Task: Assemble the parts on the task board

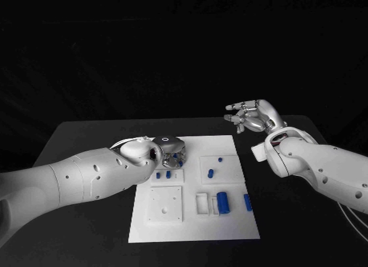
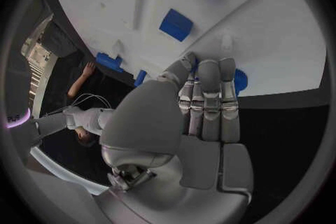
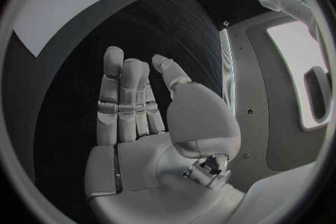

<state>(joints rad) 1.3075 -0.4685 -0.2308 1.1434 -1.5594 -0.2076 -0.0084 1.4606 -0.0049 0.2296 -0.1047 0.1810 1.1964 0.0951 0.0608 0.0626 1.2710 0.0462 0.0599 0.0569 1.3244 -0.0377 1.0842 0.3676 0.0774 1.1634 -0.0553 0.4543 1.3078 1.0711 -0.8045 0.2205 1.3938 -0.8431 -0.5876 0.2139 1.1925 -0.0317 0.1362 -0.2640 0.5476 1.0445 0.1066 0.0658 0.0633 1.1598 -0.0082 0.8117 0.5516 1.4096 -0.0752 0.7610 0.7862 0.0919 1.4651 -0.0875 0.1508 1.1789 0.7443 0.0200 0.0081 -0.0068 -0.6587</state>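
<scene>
Board (image 1: 232,222) lay centre-frame in head view, blue parts (image 1: 223,202) scattered across it. Left hand (image 1: 169,152) was down at the board's upper-left corner, fingers together over a round blue part (image 2: 240,79); could not tell if it was gripped. Right hand (image 1: 252,117) hung at upper right, off the board, fingers curled in, holding nothing. Parts looked small, rigid, light, probably slick: pinch at the sides. Open table lay right of the board.

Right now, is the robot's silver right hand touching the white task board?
Apart. In the head view the right hand hovers, fingers curled in, beyond the task board's far right corner; the right wrist view shows bare black table between them.
</scene>
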